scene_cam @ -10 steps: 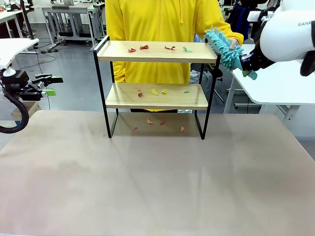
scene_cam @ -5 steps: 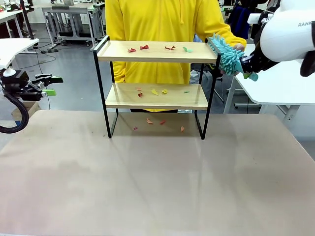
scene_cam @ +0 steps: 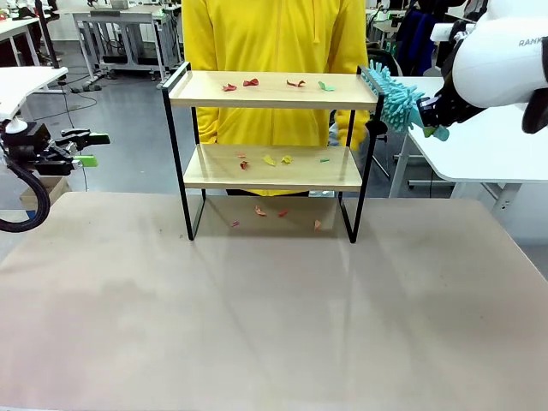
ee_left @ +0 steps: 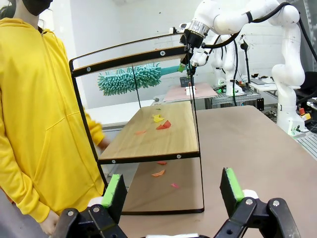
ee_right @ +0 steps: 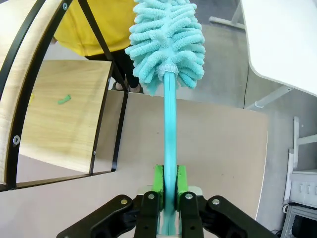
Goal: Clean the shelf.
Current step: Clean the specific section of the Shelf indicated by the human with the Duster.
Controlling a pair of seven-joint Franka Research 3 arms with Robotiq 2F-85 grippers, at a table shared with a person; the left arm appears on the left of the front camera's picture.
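The shelf (scene_cam: 274, 91) stands at the far middle of the table, with red, yellow and green paper scraps (scene_cam: 251, 83) on both boards and on the table under it. My right gripper (scene_cam: 428, 116) is shut on the handle of a teal fluffy duster (scene_cam: 396, 92), whose head sits at the right end rail of the top board. In the right wrist view the gripper (ee_right: 168, 186) clamps the handle and the duster head (ee_right: 166, 39) points away beside the shelf (ee_right: 64, 114). My left gripper (scene_cam: 92, 148) hangs open at the far left, apart from the shelf (ee_left: 148, 134), nothing between its pads (ee_left: 115, 191).
A person in a yellow hoodie (scene_cam: 274, 34) stands close behind the shelf. White tables flank it, one at the right (scene_cam: 488, 145) and one at the left (scene_cam: 21, 81). The brown tabletop (scene_cam: 274, 317) lies bare in front.
The person's hand has let go of the duster and drawn back. The duster head is still up against the shelf's top right end. The left arm has not moved.
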